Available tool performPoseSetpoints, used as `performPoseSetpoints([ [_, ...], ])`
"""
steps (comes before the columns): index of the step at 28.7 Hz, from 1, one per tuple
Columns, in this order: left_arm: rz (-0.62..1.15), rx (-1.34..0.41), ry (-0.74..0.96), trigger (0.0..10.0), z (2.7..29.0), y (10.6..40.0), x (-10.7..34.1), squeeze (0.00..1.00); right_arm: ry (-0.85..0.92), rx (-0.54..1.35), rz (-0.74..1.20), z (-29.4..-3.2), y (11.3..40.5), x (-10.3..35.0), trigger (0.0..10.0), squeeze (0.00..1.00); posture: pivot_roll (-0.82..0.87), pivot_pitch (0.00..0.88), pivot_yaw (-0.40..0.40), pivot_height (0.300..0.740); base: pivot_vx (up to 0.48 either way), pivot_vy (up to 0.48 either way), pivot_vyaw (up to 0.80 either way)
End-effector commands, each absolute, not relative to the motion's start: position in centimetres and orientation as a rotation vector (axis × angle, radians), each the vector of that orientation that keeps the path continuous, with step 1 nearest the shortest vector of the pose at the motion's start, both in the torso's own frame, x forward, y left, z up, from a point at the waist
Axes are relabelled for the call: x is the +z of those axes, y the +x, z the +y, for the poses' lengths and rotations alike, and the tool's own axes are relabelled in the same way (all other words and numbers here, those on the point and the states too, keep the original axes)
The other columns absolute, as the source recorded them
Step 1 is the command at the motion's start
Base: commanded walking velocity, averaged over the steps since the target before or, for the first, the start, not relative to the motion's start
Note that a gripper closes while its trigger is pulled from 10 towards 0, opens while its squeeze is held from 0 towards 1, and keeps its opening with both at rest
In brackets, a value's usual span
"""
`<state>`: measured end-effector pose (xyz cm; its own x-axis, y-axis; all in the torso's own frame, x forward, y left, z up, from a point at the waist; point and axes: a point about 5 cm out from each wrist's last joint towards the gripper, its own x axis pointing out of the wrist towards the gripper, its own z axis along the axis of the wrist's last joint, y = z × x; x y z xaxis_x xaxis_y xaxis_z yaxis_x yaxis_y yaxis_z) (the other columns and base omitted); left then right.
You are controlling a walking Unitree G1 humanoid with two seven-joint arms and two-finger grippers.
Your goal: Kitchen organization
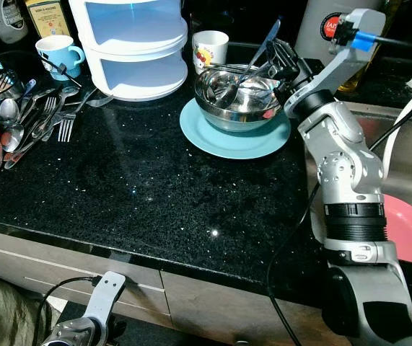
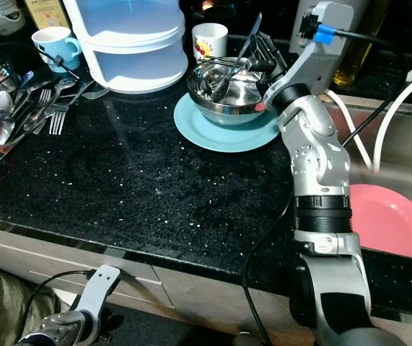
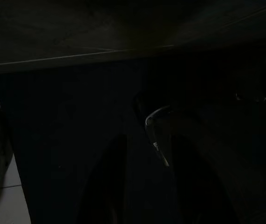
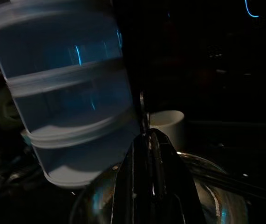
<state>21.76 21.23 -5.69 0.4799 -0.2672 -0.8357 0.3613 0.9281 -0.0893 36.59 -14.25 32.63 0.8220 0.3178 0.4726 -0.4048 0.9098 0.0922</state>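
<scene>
Below the tabletop [image 1: 155, 209] edge, the left claw [image 1: 83, 324] hung idle; its finger state could not be determined. Farther back, the right claw [image 1: 281, 61] was clamped on a spoon [image 1: 263, 45], handle angled upward above the steel bowl [image 1: 238, 101] on the blue plate [image 1: 234, 140].

A bowl [image 1: 238, 101] is set on a plate [image 1: 234, 137]. Loose cutlery [image 1: 36, 122] is laid well left; a tiered container [image 1: 137, 43] is placed between, further back
</scene>
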Motion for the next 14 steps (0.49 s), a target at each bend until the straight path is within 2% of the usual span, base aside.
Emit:
performPoseSetpoints([
  [1,1.025,-0.385,0.104,10.0,21.2,21.1,-6.1,0.00,0.137,0.371,-0.395,-14.2,37.1,31.2,0.0,0.00,0.04,0.130,0.000,0.740,0.000,0.000,0.00],
  [4,1.026,-0.385,0.104,10.0,21.2,21.1,-6.1,0.00,0.148,0.340,-0.358,-14.5,37.4,30.7,0.0,0.00,0.04,0.130,0.000,0.740,0.000,0.000,0.00],
  [8,1.026,-0.385,0.104,10.0,21.2,21.0,-6.1,0.00,0.276,0.281,-0.324,-15.6,37.9,30.5,0.0,0.00,0.04,0.129,-0.001,0.740,0.000,0.000,0.00],
  [14,1.026,-0.385,0.104,10.0,21.2,21.0,-6.1,0.00,0.395,0.244,-0.418,-17.3,37.7,31.9,0.0,0.00,0.04,0.129,0.001,0.740,0.000,0.000,0.00],
])
